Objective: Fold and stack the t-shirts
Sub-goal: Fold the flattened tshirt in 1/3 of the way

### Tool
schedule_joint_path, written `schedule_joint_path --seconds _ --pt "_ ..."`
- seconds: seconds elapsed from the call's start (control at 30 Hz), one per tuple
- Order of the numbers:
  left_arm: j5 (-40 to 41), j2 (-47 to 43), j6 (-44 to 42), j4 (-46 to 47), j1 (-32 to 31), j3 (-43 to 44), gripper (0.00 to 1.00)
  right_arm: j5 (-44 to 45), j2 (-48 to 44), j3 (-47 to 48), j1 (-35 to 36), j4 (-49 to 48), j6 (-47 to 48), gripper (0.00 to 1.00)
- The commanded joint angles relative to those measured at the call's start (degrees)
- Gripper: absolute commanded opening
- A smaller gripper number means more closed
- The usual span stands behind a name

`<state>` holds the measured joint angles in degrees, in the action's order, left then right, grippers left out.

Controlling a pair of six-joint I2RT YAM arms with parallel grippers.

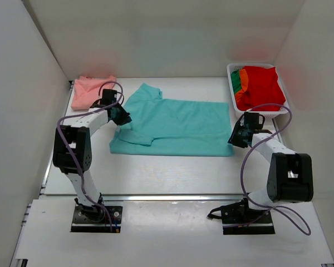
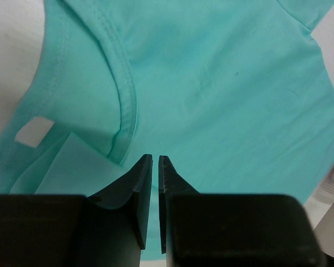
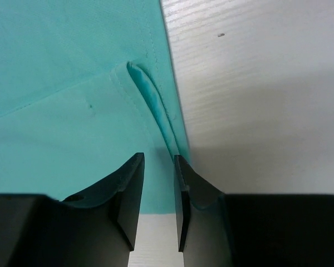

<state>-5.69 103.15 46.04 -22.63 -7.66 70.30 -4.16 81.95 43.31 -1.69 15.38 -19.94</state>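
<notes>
Folding the teal shirt (image 1: 172, 125) left of the basket (image 1: 230, 78), your right gripper (image 3: 158, 167) is part open at its hem, your left gripper (image 2: 155, 167) sits pressed together at the sleeve; next you'll likely need an even lift across.

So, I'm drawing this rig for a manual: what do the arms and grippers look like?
Left arm and right arm: white links, bulky black joint housings, black base plates, a purple cable looping along each. Left gripper and right gripper: matte black fingers tapering to thin tips.
</notes>
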Motion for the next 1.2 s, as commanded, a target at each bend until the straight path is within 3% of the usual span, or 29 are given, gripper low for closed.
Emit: schedule_joint_path --seconds 0.0,0.43,0.53,0.6,1.17 --pt "-1.6 2.0 0.1 2.1 0.1 4.3 0.2 0.3 1.8 3.3 1.4 -1.8 0.4 0.26" --pt "-0.1 12.6 2.2 1.3 -0.4 10.6 0.12 -0.1 6.3 4.2 2.7 1.1 0.5 0.23" --pt "0.3 12.5 2.4 1.7 -0.3 9.7 0.11 0.2 6.9 4.0 3.2 1.5 0.1 0.14" --pt "0.0 12.1 1.9 1.7 0.1 9.1 0.11 0.6 6.9 3.3 3.1 1.8 0.6 0.01" --pt "0.6 10.7 2.8 2.6 1.2 4.4 0.11 2.8 0.4 -2.2 -0.7 6.9 -1.2 0.0"
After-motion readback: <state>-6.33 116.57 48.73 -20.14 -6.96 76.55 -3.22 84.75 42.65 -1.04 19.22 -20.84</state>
